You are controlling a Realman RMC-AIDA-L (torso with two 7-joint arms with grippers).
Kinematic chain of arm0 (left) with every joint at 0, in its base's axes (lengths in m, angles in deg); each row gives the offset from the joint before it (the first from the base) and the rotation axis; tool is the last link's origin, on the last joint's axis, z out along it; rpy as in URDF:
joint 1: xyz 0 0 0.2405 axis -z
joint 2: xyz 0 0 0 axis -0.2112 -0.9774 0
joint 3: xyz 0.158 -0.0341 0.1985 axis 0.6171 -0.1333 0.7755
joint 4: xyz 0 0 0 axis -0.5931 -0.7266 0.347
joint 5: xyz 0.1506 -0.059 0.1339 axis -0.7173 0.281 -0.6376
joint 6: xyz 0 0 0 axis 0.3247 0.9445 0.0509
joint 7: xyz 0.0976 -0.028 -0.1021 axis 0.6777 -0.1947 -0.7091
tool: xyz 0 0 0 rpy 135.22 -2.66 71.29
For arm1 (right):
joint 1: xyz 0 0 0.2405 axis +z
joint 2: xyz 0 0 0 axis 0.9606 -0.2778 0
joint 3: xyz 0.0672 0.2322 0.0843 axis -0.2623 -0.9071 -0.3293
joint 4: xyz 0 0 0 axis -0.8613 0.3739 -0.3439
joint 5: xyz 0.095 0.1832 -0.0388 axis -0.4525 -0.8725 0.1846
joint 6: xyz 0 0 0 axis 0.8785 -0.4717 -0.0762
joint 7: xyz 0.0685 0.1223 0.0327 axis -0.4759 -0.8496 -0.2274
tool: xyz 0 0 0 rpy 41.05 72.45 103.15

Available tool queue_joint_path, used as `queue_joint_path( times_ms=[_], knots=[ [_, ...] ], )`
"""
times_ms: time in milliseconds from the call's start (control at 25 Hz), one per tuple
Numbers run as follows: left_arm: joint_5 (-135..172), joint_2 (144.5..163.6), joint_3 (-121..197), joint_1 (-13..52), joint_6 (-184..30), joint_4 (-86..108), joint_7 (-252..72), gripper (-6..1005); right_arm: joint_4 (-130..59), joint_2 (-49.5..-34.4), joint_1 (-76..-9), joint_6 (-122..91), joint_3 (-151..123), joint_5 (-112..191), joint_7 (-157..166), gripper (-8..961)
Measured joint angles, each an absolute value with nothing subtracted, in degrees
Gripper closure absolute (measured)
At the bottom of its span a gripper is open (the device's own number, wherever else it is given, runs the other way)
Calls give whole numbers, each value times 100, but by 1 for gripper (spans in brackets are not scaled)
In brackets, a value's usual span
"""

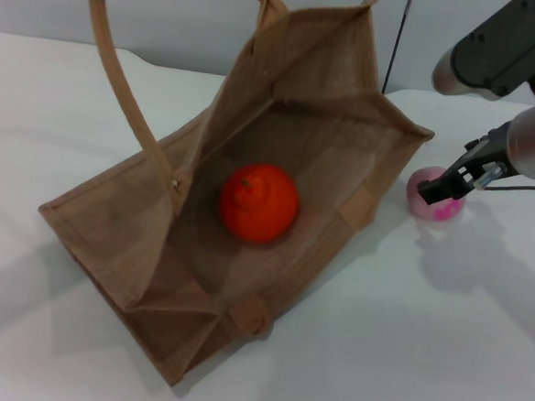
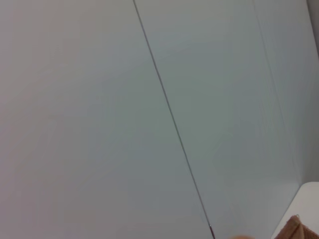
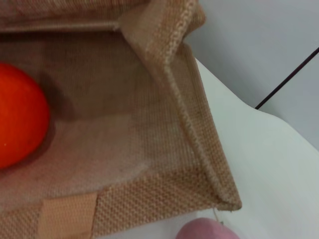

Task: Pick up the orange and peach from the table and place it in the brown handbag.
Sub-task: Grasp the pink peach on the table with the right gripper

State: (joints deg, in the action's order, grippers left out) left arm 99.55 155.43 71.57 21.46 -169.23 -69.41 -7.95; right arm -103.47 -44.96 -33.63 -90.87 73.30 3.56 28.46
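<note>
One fruit remains: we have the right pincer [image 1: 436, 191] open just above the peach [image 1: 436, 199], right of the brown handbag [image 1: 136, 246]; small, smooth, slippery, best held across its middle.

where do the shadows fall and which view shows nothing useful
Head view: the right gripper at the peach throws a soft shadow on the table; the orange sits in the brown handbag. Left wrist view: almost all blank wall.
</note>
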Motion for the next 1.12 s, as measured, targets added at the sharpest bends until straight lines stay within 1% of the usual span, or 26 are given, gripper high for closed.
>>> queue_joint_path(
  times_ms=[640,1120],
  knots=[
    [9955,15543,7208,2147,-16947,-6924,-807,785,-9064,-4507,-2759,-8604,7339,340,2513,76],
    [9947,15543,7219,2167,-16946,-6905,-808,781,-8505,-4516,-2558,-8360,7461,266,2525,75]
  ],
)
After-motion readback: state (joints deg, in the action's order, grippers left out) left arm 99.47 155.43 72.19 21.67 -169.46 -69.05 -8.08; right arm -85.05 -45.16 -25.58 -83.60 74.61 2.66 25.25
